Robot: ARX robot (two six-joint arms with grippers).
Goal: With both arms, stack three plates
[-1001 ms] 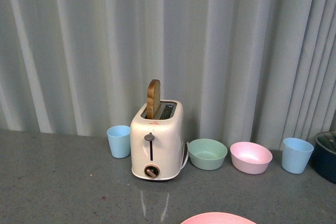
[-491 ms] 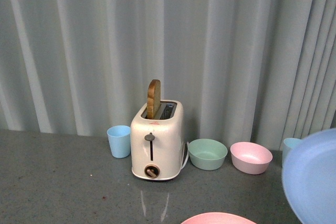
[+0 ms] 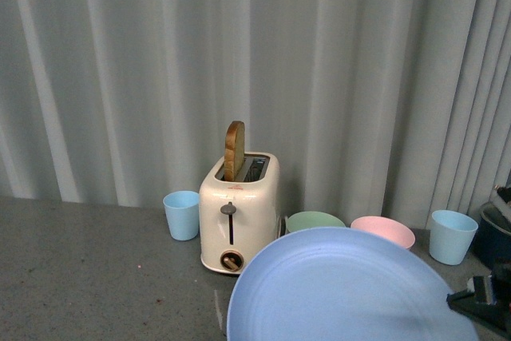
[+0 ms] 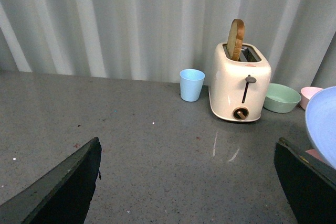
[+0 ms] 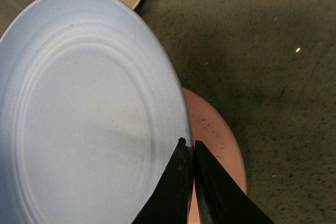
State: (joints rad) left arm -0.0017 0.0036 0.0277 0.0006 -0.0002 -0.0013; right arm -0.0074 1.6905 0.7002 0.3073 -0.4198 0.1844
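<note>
The light blue plate [image 3: 343,289] fills the lower middle of the front view, held in the air by its rim. My right gripper [image 5: 189,145] is shut on that rim of the light blue plate [image 5: 84,114]; its black body shows at the front view's right edge [image 3: 483,299]. Below the held plate lies the pink plate [image 5: 215,145] on the grey table, mostly covered. My left gripper [image 4: 186,182] is open, its two fingers [image 4: 63,187] far apart over bare table; the blue plate's edge [image 4: 321,124] shows at that view's side. The cream plate is out of view.
A cream toaster [image 3: 238,213] with a bread slice stands at the back by the curtain. Beside it are a blue cup [image 3: 182,214], a green bowl [image 3: 313,220], a pink bowl [image 3: 383,230], another blue cup [image 3: 452,235] and a dark pot [image 3: 497,233].
The light blue plate has swept in from the right and now covers the pink plate and lower half of the bowls in the front view. The right gripper's body has come into view.
</note>
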